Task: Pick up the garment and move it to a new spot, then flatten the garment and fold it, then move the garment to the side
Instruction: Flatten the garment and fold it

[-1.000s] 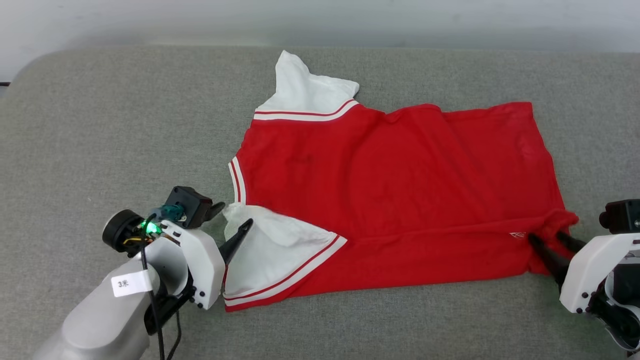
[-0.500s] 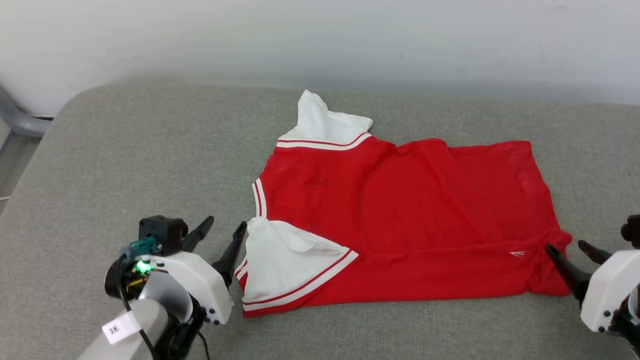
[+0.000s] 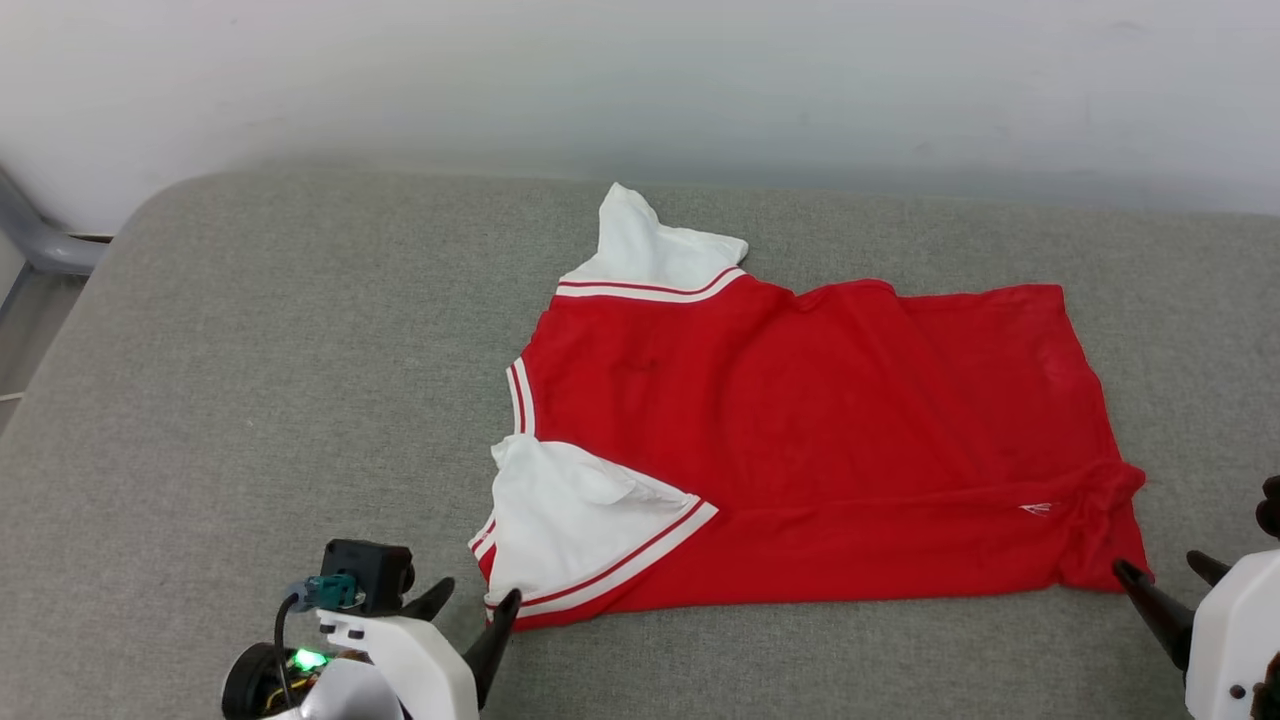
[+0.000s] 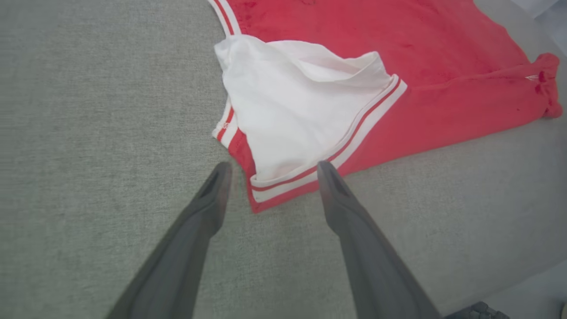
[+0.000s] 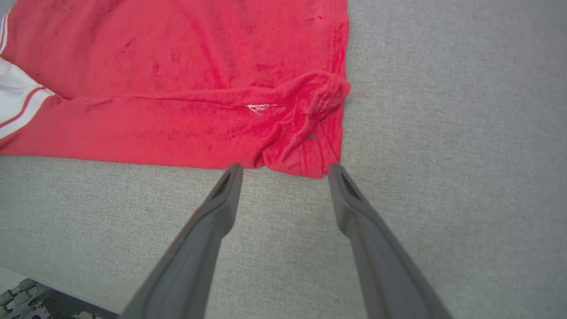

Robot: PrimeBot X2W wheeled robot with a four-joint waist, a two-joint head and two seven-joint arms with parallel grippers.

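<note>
1. Grey padded surface (image 3: 250,400) fills most of the space ahead, with a pale wall (image 3: 640,80) behind it.
2. On it, right of centre, lies the garment (image 3: 800,430), plain red side up and mostly flat, with the neck end toward the robot's left and the hem toward its right.
3. The far sleeve (image 3: 650,250) sticks out toward the wall. The near sleeve (image 3: 570,520) lies over the red body, showing its striped trim.
4. The left gripper (image 3: 476,597) sits at the near sleeve's corner, fingers spread and holding nothing. In its wrist view the striped corner lies between the tips.
5. The right gripper (image 3: 1160,565) is likewise spread and empty, its tips just short of the cloth.
6. The hem corner (image 3: 1110,500) there is bunched, with a small white logo (image 3: 1037,509) beside it.
</note>
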